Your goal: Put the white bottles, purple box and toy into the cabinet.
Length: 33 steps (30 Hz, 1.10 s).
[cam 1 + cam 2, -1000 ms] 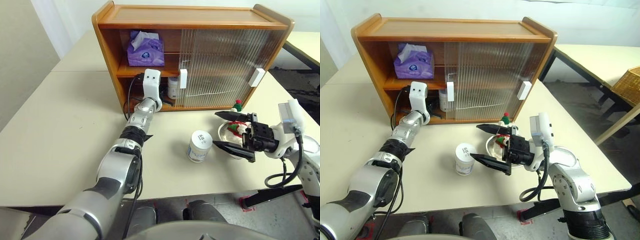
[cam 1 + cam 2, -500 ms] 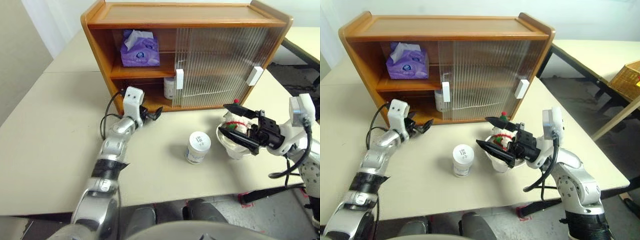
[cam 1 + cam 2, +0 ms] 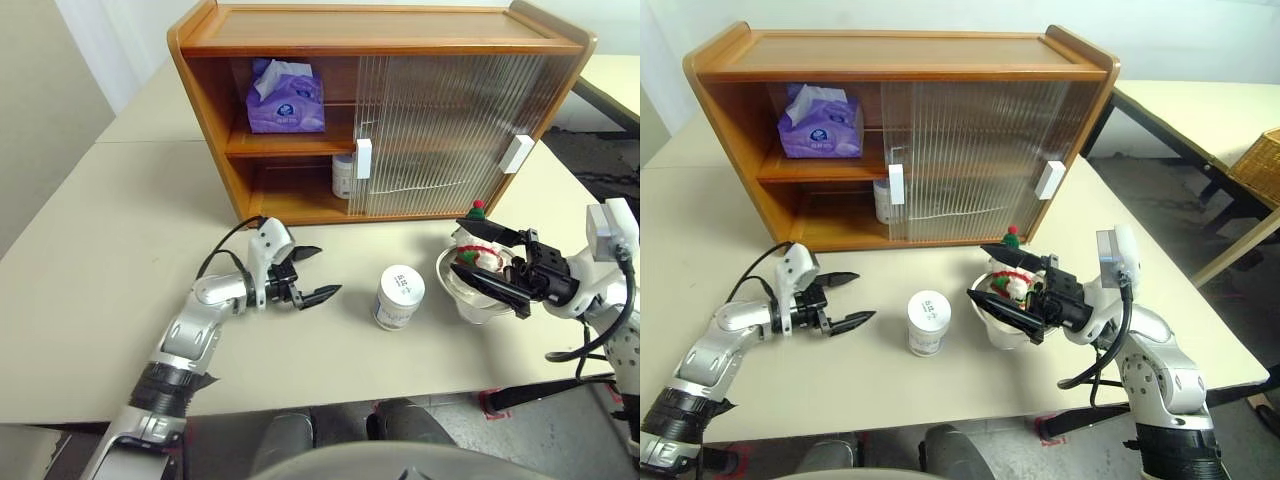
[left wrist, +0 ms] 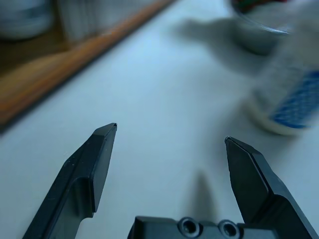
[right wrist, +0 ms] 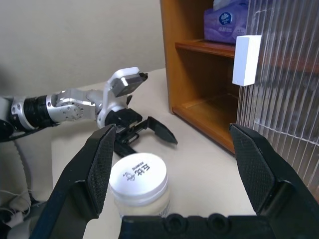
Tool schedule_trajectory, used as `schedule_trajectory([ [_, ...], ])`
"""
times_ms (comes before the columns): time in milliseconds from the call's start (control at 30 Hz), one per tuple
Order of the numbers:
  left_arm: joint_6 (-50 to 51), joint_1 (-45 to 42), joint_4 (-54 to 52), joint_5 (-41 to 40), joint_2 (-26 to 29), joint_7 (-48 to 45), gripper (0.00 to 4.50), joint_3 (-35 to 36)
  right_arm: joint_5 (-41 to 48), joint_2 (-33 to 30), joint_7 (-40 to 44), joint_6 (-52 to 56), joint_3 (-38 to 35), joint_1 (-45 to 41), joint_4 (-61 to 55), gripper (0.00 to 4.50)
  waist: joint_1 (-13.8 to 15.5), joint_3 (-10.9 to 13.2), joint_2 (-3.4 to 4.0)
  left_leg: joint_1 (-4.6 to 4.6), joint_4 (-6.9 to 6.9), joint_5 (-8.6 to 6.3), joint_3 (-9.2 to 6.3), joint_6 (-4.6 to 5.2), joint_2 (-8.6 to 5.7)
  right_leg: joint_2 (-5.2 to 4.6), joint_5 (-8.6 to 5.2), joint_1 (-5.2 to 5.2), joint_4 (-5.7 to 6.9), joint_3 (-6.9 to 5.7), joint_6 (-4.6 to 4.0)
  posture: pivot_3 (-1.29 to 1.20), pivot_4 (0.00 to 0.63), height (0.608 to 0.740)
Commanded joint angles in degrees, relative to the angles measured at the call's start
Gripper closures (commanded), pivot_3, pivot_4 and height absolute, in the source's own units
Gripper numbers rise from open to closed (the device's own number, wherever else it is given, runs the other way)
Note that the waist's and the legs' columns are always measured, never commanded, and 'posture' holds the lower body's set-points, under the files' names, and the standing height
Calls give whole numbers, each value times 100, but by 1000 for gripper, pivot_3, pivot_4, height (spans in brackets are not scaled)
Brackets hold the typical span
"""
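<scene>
The cabinet (image 3: 390, 30) stands at the back of the table, its left part open. On its upper shelf lies the purple box (image 3: 287, 100). One white bottle (image 3: 343, 176) stands on the lower shelf by the door's edge. The other white bottle (image 3: 399, 297) stands on the table. My left gripper (image 3: 328, 270) is open and empty, low over the table to the left of that bottle and pointing at it. The toy (image 3: 1015, 285) sits in a white dish (image 3: 470, 302). My right gripper (image 3: 456, 246) hangs open at the dish, one finger above the toy and one in front.
Two ribbed sliding doors (image 3: 450, 120) with white handles cover the cabinet's middle and right. A second table (image 3: 1200, 110) and a wicker basket (image 3: 1257, 165) lie to the right. The table's near edge runs just behind both arms.
My left gripper has let go of the bottle on the lower shelf, opened, drawn back out of the cabinet and turned toward the bottle on the table. The right gripper has moved a little to the right.
</scene>
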Motion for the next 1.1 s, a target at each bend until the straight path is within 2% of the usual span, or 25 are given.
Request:
schedule_trajectory([
  [33,-124,-265,265,96,-146,-384,19,-503,-158,21,142,-200,-9,155,75,0,4,-1,2,1,2,0,-1,0,0,0,2,2,2,0,-1,-158,0,740],
  [300,-487,-669,838,225,-423,-852,19,-1034,-216,27,168,-319,-9,274,25,0,-32,-14,24,14,9,6,3,-6,-9,3,1,2,34,1,1,-171,3,740],
  [600,-195,-946,1000,56,-574,-1384,19,-1246,-224,0,5,-206,18,277,-191,0,-67,-13,36,11,10,12,2,-5,8,0,-7,3,34,4,27,-193,13,740],
  [800,106,-900,914,-23,-616,-1469,19,-1276,-213,-32,-127,-108,22,245,-314,0,-87,-13,38,6,8,12,3,-5,8,1,-25,2,34,3,53,-193,14,740],
  [1100,35,-1018,1189,119,-934,-1359,19,-1440,-176,-72,-324,136,35,97,-501,0,-88,-11,39,7,9,12,1,-4,8,-1,-32,3,34,9,69,-198,17,740],
])
